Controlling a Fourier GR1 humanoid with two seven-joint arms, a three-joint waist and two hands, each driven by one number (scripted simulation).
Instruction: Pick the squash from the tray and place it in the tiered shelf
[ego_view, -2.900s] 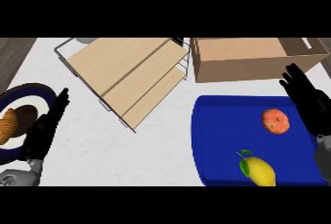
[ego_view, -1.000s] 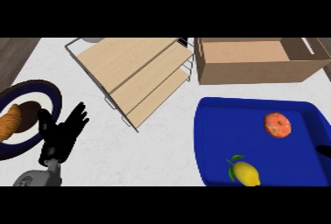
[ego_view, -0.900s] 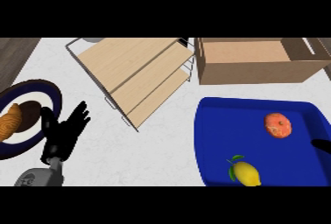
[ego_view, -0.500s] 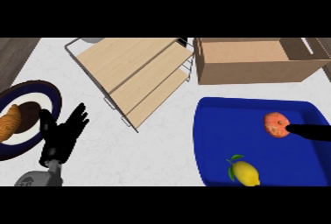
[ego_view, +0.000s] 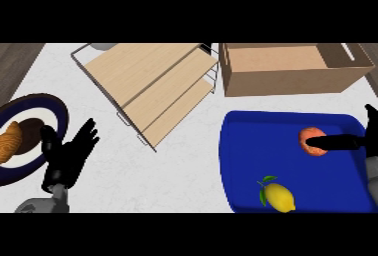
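Note:
The squash (ego_view: 310, 136), small and orange-pink, lies in the right half of the blue tray (ego_view: 251, 150). My right hand (ego_view: 341, 142) comes in from the right edge, and one straight black finger reaches across the squash's middle. Another finger points up near the edge, so the hand is open and nothing is curled round the squash. The wooden tiered shelf (ego_view: 151, 85) with its wire frame stands at the upper middle, left of the tray. At the lower left my left hand (ego_view: 66, 156) rests open, fingers up.
A yellow lemon (ego_view: 278, 196) with a green leaf lies near the tray's front edge. An open cardboard box (ego_view: 295, 75) stands behind the tray. A dark blue plate (ego_view: 55, 107) with bread (ego_view: 13, 141) sits at the far left, beside my left hand.
My right hand has slid in from the right edge across the tray and now touches the squash. The left hand has barely moved.

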